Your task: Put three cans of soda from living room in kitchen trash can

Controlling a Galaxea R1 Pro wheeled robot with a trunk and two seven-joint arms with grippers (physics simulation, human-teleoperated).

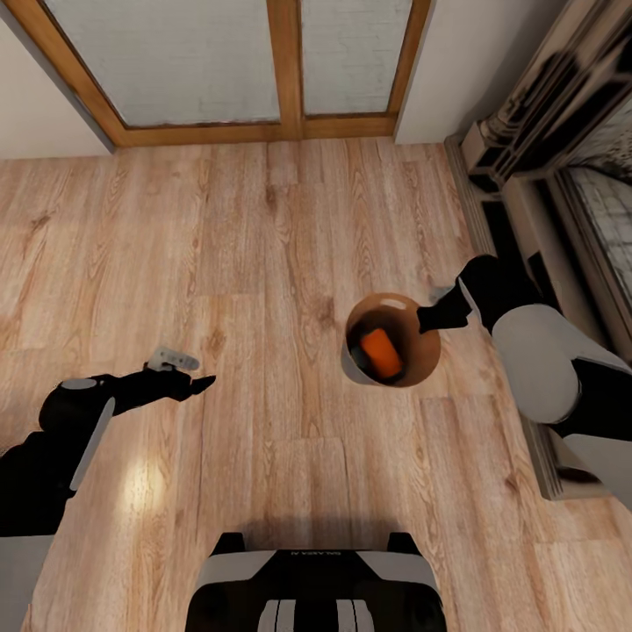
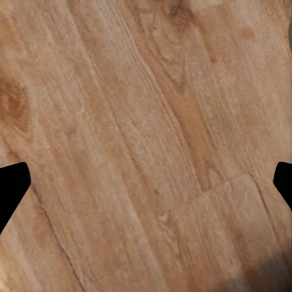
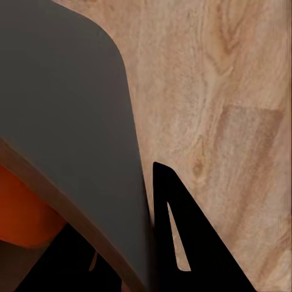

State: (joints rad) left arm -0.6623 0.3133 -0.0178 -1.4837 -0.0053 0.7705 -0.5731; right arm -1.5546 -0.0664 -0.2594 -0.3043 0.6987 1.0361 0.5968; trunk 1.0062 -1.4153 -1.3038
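One can [image 1: 383, 352] lies inside the bin [image 1: 420, 373], whose rim the right gripper [image 1: 432, 316] clamps, carrying it above the plank floor [image 1: 263, 263]. Left gripper [image 1: 195, 384] hangs spread apart and empty. Step: transport; next, find the remaining cans.

Round glossy brown tash can [image 1: 421, 351] above the wood floor, one orange soda can [image 1: 383, 352] lying inside

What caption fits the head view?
Right gripper holds the brown trash can by its rim, an orange soda can inside.
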